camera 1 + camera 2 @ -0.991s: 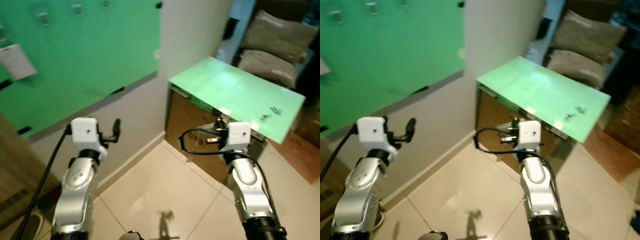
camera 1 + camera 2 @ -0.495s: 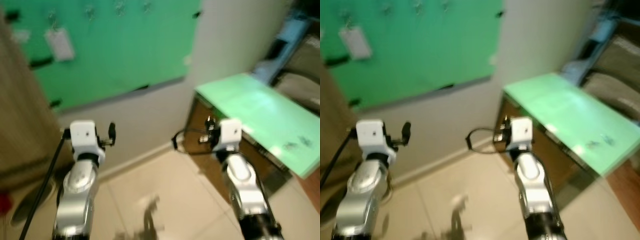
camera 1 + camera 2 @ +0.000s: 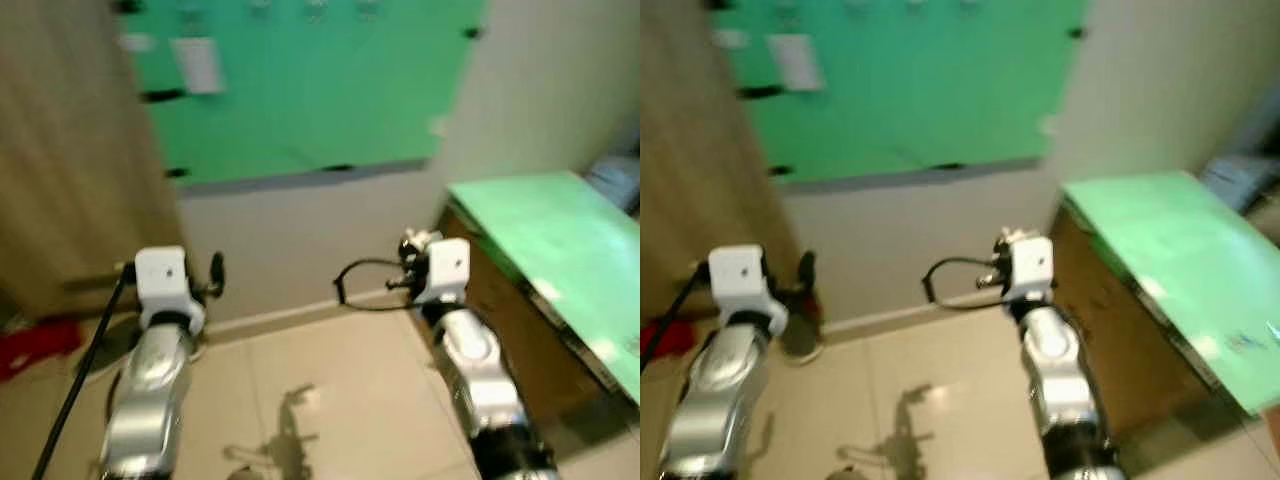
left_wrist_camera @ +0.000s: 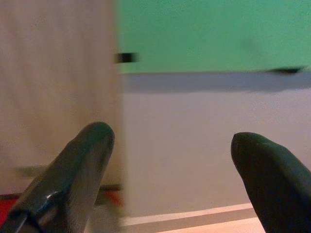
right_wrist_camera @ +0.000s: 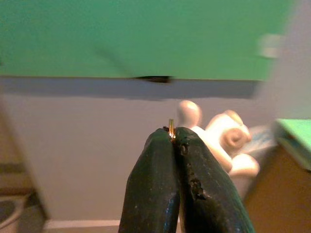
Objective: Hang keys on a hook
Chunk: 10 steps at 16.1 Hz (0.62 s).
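Observation:
My right gripper (image 5: 173, 133) is shut on a small gold key ring (image 5: 171, 128), and a cream plush keychain (image 5: 221, 141) hangs beside its fingers. In the head views this gripper (image 3: 406, 252) is raised at chest height, facing the wall. A green board (image 3: 300, 90) hangs on that wall, with small hooks (image 3: 315, 10) blurred along its top edge and a white tag (image 3: 197, 65) hanging from one of them. My left gripper (image 4: 172, 141) is open and holds nothing; it is raised at the left (image 3: 215, 270).
A green-topped wooden cabinet (image 3: 560, 240) stands to the right, close to my right arm. A brown wooden panel (image 3: 70, 150) rises at the left, with something red (image 3: 35, 345) on the floor at its foot. Beige tiled floor (image 3: 320, 400) lies between me and the wall.
The camera has swung left: the green board now lies straight ahead and the cabinet has slid to the right edge. Both arms keep their pose, the right one still shut on the keys.

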Tool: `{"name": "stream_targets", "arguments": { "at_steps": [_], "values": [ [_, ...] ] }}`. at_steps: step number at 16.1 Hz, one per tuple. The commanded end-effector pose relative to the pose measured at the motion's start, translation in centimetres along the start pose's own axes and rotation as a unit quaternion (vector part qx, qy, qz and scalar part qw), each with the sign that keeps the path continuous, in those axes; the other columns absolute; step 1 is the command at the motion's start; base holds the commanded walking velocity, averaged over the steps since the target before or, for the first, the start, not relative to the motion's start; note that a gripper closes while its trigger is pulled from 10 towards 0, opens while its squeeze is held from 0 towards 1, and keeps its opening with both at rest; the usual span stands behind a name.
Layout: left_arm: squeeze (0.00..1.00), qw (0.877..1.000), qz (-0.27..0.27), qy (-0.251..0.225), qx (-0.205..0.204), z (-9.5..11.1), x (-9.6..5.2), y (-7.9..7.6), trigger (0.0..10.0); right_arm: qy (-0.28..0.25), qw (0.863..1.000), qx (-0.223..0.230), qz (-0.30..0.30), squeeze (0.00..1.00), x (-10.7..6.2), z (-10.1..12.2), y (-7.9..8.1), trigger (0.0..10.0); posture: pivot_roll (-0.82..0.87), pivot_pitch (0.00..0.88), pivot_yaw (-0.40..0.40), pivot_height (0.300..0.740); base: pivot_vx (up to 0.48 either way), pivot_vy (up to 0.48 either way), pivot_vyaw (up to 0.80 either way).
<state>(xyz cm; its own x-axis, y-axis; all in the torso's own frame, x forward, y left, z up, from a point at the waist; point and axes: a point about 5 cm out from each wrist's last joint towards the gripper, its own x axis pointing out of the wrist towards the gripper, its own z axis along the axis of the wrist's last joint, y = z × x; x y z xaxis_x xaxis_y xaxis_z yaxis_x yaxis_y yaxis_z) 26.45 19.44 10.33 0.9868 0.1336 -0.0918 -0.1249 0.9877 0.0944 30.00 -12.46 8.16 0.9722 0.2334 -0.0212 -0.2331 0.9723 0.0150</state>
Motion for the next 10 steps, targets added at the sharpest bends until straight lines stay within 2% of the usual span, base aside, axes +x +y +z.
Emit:
{"name": "stream_targets", "arguments": {
  "at_steps": [1,3,8,10],
  "values": [
    [0.00,0.999,-0.011,-0.031,0.018,1.1,-0.2,-0.7,10.0,0.004,1.000,-0.004,-0.005,0.00,-0.6,-0.2,-0.2,0.0,0.12,0.000,-0.061,0.740,0.000,0.000,0.66],
    [0.00,0.998,-0.026,-0.047,0.026,2.1,0.0,-1.2,10.0,0.010,1.000,-0.004,-0.008,0.00,-1.1,-0.8,-0.4,0.0,0.11,0.000,-0.057,0.740,0.000,0.000,0.66],
    [0.00,0.997,-0.035,-0.067,0.021,3.2,1.3,-2.0,10.0,-0.005,1.000,-0.009,-0.019,0.00,-0.2,0.1,-0.9,0.0,0.09,0.000,-0.036,0.740,0.446,0.000,0.64],
    [0.00,0.996,-0.037,-0.075,0.023,3.5,1.8,-1.7,10.0,-0.004,1.000,-0.007,-0.023,0.00,0.0,0.1,-1.0,0.0,0.09,0.000,-0.037,0.740,0.480,0.000,0.62]
  ]
}}
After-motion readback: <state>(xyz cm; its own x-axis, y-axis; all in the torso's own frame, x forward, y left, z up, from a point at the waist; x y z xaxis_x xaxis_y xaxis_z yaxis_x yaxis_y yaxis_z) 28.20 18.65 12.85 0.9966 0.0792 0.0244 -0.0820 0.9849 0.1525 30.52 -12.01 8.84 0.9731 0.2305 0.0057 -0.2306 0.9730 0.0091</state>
